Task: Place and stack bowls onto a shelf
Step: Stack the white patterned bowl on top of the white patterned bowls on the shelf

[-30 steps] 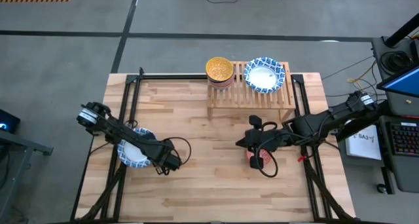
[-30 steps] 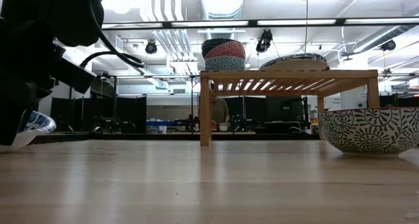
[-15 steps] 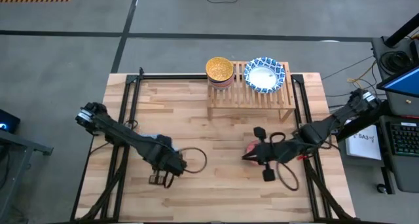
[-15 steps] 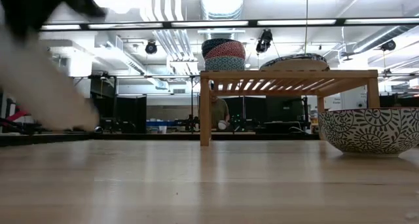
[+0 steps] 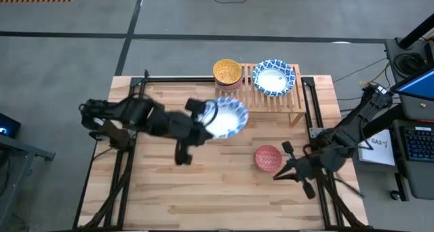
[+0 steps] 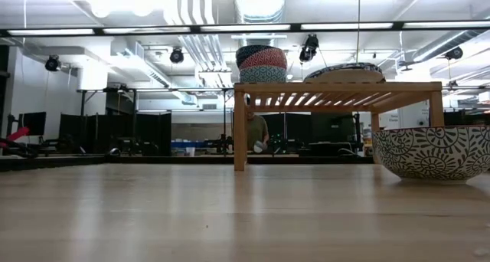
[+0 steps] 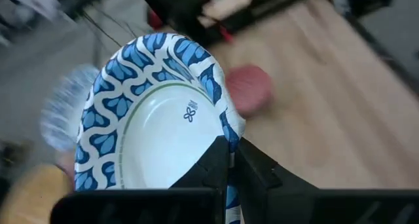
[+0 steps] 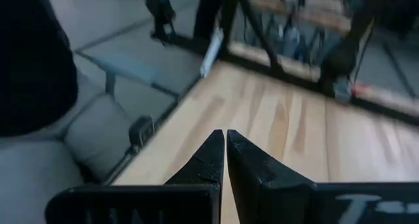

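Note:
My left gripper point(image 5: 203, 123) is shut on a large blue-and-white patterned bowl point(image 5: 225, 118) with a white inside, held in the air in front of the wooden slatted shelf point(image 5: 261, 98). On the shelf sit a stack of small bowls with a yellow one on top point(image 5: 227, 71) and another blue-and-white bowl point(image 5: 274, 77). A small red bowl point(image 5: 268, 157) rests on its base on the table. My right gripper point(image 5: 279, 174) is shut and empty, to the right of the red bowl near the table's right edge. My left gripper pinches the bowl's patterned rim point(image 7: 226, 129), on the side toward the table's left, one finger over the white inside and one outside. The fingers point(image 7: 216, 162) come slanting down from the table's left. The bowl is lifted clear, its opening up and a little tilted.
In the low view the shelf point(image 6: 337, 90) stands on its legs with free room beneath, and a dark-patterned bowl point(image 6: 432, 151) sits on the table at the right. Black frame rails point(image 5: 319, 117) run along the table's sides. Bare wood lies toward the near edge.
My left gripper has shut on the blue-and-white bowl's rim, lifted it off the table's left side and carried it up, right and toward the shelf. My right gripper has drawn back from over the red bowl toward the table's right near corner; the red bowl stays on the table.

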`<state>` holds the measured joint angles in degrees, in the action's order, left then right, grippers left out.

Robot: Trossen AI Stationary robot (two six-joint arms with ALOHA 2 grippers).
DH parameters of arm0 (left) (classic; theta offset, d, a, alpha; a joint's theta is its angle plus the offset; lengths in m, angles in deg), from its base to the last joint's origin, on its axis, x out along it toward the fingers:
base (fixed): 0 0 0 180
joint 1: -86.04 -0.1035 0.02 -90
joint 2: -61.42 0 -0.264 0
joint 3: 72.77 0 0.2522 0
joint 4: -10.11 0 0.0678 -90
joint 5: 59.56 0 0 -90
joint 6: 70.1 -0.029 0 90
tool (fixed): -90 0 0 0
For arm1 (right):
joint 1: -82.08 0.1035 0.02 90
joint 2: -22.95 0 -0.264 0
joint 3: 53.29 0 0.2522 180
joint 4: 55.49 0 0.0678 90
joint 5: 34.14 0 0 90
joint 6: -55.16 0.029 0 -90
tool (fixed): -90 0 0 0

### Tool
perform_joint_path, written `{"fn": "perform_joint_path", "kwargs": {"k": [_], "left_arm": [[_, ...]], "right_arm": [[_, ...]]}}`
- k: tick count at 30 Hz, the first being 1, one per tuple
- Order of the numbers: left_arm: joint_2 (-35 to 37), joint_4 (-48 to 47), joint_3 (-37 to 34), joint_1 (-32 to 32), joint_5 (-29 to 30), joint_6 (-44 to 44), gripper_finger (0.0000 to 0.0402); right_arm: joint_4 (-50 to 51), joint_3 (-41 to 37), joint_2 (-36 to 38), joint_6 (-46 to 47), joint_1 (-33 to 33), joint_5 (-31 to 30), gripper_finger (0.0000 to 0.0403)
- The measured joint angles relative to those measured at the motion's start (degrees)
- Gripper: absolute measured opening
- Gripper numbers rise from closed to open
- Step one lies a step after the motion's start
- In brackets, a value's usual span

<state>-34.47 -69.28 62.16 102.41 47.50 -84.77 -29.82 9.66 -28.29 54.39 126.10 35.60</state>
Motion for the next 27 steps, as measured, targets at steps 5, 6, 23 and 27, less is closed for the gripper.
{"fn": "perform_joint_path", "kwargs": {"k": [5,6,23,27], "left_arm": [[-4.1,6.3,3.0,-6.2,0.0,-11.8,0.0000],[-5.1,7.3,3.6,-7.3,0.0,-13.9,0.0000],[-23.8,22.1,12.5,-22.5,-5.7,-41.0,0.0000],[-26.3,25.4,13.8,-24.5,-6.5,-40.5,0.0000]], "right_arm": [[-6.6,-3.2,2.6,-4.6,3.1,-0.6,0.0009],[-6.7,-3.5,2.9,-4.6,3.6,-0.6,0.0009],[-11.4,-3.8,-1.4,-3.7,5.3,-0.6,0.0009],[-12.1,-3.8,-1.3,-3.7,5.3,-0.7,0.0009]]}}
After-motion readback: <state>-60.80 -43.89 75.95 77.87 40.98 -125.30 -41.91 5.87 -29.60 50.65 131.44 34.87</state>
